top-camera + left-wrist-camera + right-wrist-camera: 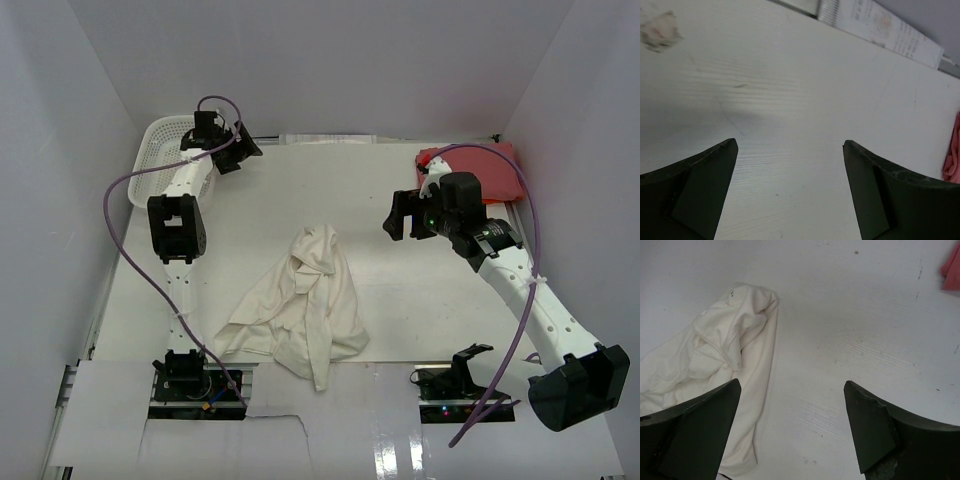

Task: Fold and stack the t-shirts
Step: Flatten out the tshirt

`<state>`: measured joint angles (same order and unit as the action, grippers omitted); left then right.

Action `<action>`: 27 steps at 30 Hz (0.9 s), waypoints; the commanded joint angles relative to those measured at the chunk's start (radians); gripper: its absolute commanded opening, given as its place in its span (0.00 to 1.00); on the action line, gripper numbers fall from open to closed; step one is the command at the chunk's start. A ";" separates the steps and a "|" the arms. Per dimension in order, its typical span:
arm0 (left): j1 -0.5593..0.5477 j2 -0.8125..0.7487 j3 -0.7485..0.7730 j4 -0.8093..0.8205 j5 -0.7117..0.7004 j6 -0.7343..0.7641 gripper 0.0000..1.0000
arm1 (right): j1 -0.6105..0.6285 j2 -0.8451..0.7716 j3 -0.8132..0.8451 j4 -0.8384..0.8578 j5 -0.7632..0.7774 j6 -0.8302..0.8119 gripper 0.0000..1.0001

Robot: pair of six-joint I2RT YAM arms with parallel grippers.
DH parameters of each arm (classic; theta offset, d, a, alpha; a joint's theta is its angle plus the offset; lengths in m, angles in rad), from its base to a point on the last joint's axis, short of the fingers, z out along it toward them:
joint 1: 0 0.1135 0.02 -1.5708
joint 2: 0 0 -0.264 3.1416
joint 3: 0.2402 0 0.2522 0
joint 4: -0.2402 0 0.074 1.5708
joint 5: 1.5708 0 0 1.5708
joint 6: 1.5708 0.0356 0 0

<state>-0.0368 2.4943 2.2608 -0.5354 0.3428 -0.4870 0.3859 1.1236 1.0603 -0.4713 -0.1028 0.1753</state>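
A crumpled cream-white t-shirt (300,305) lies in a heap at the middle of the table, also at the left of the right wrist view as the same white t-shirt (720,355). A folded red t-shirt (480,170) rests at the back right; a strip of that red t-shirt (952,155) shows in the left wrist view and its corner (951,267) in the right wrist view. My left gripper (235,155) hovers open at the back left over bare table. My right gripper (405,215) hangs open right of the white shirt, holding nothing.
A white plastic mesh basket (165,150) stands at the back left corner beside the left arm. White walls close in the table on three sides. A printed paper strip (875,25) lies along the far edge.
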 commanded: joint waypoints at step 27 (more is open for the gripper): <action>-0.057 -0.708 -0.358 -0.058 -0.111 -0.055 0.98 | 0.007 0.077 0.044 -0.012 -0.262 -0.062 0.90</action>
<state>-0.0463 2.0506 1.9965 -0.5827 0.2283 -0.5354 0.3862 1.1687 1.0718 -0.4725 -0.2485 0.1432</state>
